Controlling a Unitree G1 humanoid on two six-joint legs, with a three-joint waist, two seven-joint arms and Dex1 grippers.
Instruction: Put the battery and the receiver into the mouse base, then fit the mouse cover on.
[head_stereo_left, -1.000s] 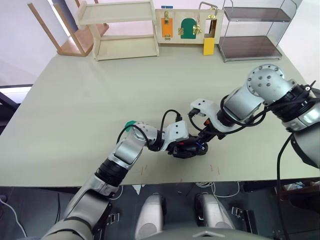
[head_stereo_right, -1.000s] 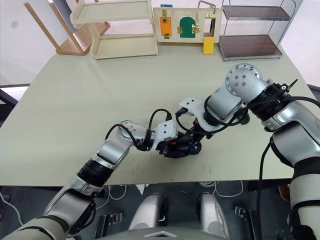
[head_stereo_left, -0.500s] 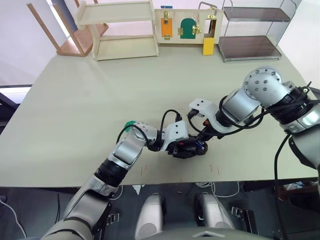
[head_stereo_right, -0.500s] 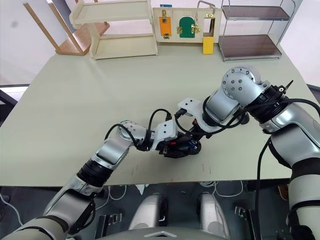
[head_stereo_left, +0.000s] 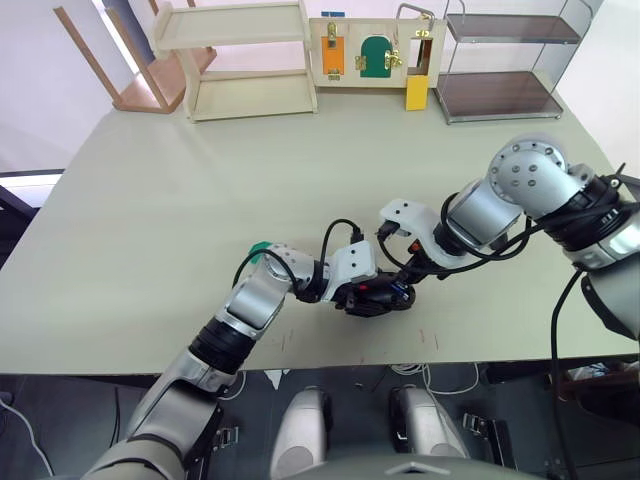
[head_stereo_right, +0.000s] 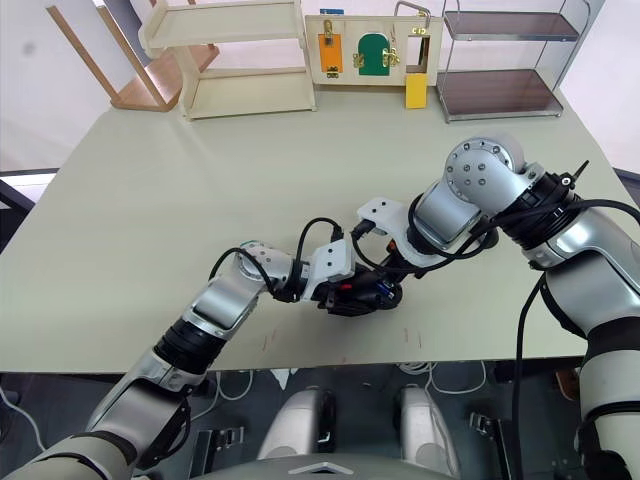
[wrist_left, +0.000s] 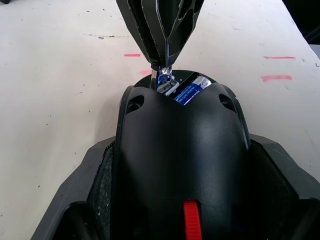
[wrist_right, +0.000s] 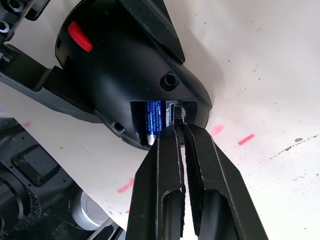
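The black mouse base (wrist_left: 182, 145) with its red wheel lies near the table's front edge, with my left gripper (head_stereo_left: 366, 297) shut on it, one finger (wrist_left: 92, 185) on each side. The blue battery (wrist_right: 152, 119) lies in its open bay. Beside it sits the small grey receiver (wrist_right: 180, 111) in its slot, and my right gripper (wrist_right: 180, 128) is shut on its end, coming down at the base's rear from the right. In the head view the right gripper (head_stereo_left: 408, 284) meets the base (head_stereo_left: 378, 298). The mouse cover is out of view.
A round green disc (head_stereo_left: 262, 247) lies just behind my left wrist. A wooden shelf (head_stereo_left: 250, 60), a latch board (head_stereo_left: 370, 50) and a metal rack (head_stereo_left: 510, 65) line the far edge. The table's front edge (head_stereo_left: 330, 365) runs close below the mouse.
The right arm's elbow has shifted slightly. Both grippers and the mouse base stay where they were.
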